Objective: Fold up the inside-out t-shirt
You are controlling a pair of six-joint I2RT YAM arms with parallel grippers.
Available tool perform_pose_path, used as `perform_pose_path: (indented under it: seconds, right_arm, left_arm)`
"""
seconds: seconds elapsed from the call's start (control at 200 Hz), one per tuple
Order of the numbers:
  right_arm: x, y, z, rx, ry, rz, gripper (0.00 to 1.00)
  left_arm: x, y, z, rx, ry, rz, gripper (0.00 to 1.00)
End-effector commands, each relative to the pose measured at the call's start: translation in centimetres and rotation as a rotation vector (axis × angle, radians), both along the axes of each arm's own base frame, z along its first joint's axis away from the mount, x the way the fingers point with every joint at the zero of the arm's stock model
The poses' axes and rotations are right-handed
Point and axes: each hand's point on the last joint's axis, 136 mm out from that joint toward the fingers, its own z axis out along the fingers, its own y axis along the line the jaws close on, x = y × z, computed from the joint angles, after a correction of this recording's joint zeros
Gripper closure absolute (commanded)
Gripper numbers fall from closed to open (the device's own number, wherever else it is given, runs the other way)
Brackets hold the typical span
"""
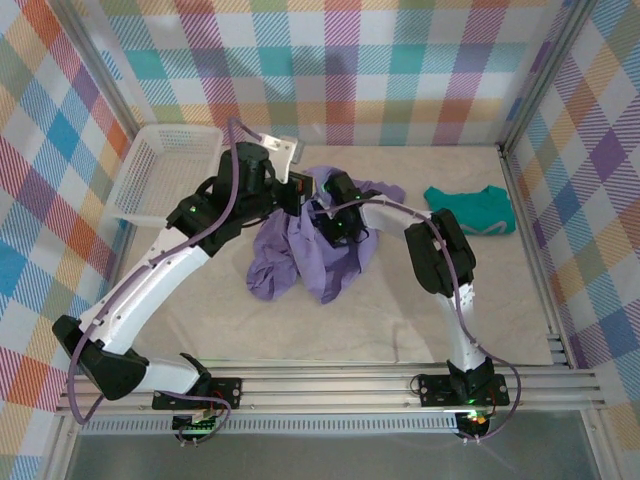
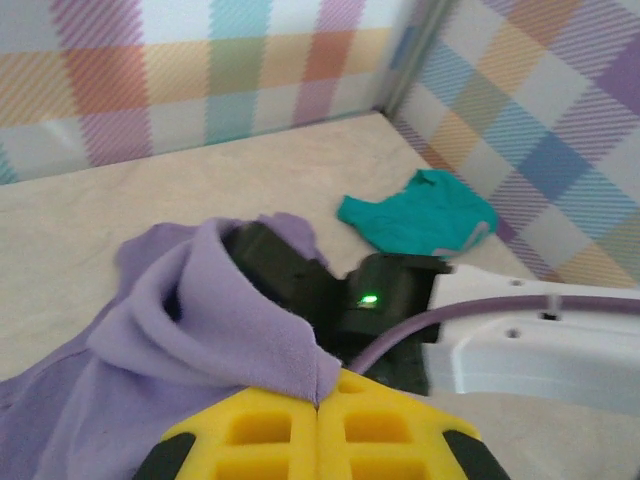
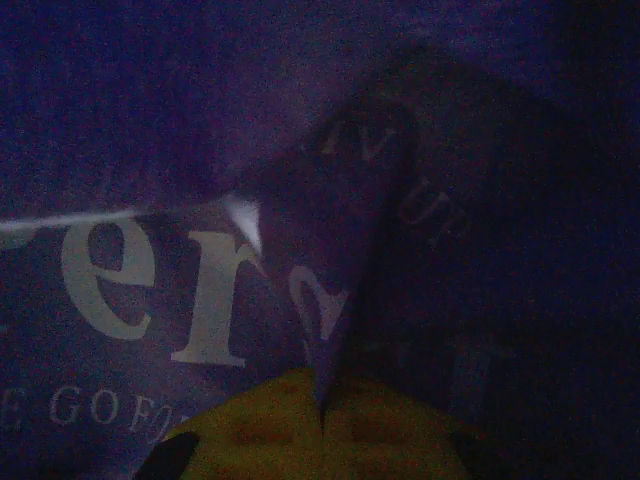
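Beige tabletop (image 1: 400, 330), plaid walls (image 1: 340, 60) (pastel checks), lavender t-shirt (image 1: 290, 265) heaped mid-table

Left arm (image 1: 165, 265): arched inward
Left gripper (image 2: 320, 405): fingers together
Right arm (image 1: 440, 255): bent, reaching left
Right gripper (image 3: 322, 415): fingers together
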Motion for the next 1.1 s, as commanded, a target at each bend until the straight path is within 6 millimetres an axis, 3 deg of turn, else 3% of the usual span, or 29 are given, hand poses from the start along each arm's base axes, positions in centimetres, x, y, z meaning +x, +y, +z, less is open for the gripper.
perform_pose_path:
  seconds: [0.0, 0.09, 0.245, 0.34, 0.5, 0.575, 0.67, 0.76, 0.87, 0.98, 1.055, 1.095]
  right_arm:
    - [-1.9, 0.1, 3.6, 0.12, 0.009, 0.043, 1.0]
    - [-3.1, 1.0, 8.1, 0.252, -0.07, 0.089, 1.0]
    - [-6.1, 0.8, 13.6, 0.46, -0.134, 0.157, 1.0]
    - [-6.9, 1.0, 15.9, 0.563, -0.158, 0.173, 1.0]
    - [-7.9, 2.5, 18.4, 0.679, -0.141, 0.245, 1.0]
    - [-8.6, 2.1, 19.3, 0.668, -0.169, 0.281, 1.0]
    - [-9.2, 0.6, 21.5, 0.677, -0.213, 0.298, 1.0]
    - [-9.3, -1.4, 25.4, 0.776, -0.278, 0.301, 1.0]
    - [-9.6, -2.6, 28.6, 0.884, -0.321, 0.319, 1.0]
    - [-9.6, -2.1, 28.6, 0.923, -0.289, 0.337, 1.0]
    - [-9.3, -2.0, 27.8, 0.92, -0.268, 0.333, 1.0]
    - [-9.2, -2.1, 27.3, 0.905, -0.263, 0.326, 1.0]
  left_arm:
    - [2.6, 4.3, -0.7, -0.02, 0.002, 0.224, 1.0]
    - [4.8, 7.8, -3.1, -0.032, 0.058, 0.368, 1.0]
    - [8.2, 12.9, -7.5, -0.017, 0.157, 0.549, 1.0]
    - [9.7, 13.6, -10.0, -0.002, 0.2, 0.58, 1.0]
    - [11.9, 12.3, -13.3, -0.003, 0.273, 0.556, 1.0]
    - [13.1, 13.7, -14.6, -0.013, 0.315, 0.595, 1.0]
    - [14.3, 17.3, -16.6, -0.048, 0.372, 0.684, 1.0]
    - [14.3, 20.6, -19.4, -0.043, 0.431, 0.773, 1.0]
    - [13.4, 22.3, -23.4, 0.032, 0.506, 0.814, 1.0]
    - [11.7, 21.4, -26.9, 0.078, 0.574, 0.78, 1.0]
    - [10.3, 20.5, -27.8, 0.127, 0.584, 0.755, 1.0]
    - [9.6, 19.9, -27.5, 0.146, 0.571, 0.74, 0.89]
